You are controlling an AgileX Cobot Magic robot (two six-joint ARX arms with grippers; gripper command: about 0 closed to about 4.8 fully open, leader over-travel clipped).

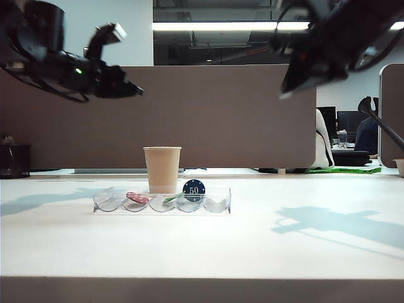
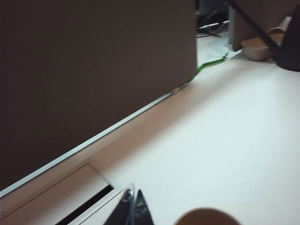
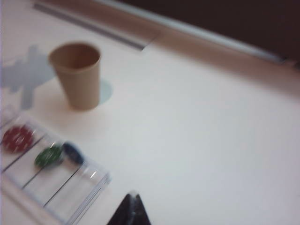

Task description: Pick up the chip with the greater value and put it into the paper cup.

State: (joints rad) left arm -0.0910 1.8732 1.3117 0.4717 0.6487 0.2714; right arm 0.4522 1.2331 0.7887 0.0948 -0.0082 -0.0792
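High over the bench, left end effector point(image 1: 134, 91) pressed together, right end effector point(image 1: 288, 90) can't tell. No 100 chip showing, maybe it's already in the cup point(image 1: 162, 169); next I'd check.

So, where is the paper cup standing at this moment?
In the exterior view the paper cup stands upright near the table's middle, slightly left of centre, just behind the clear chip tray, with the blue 50 chip in front to its right.
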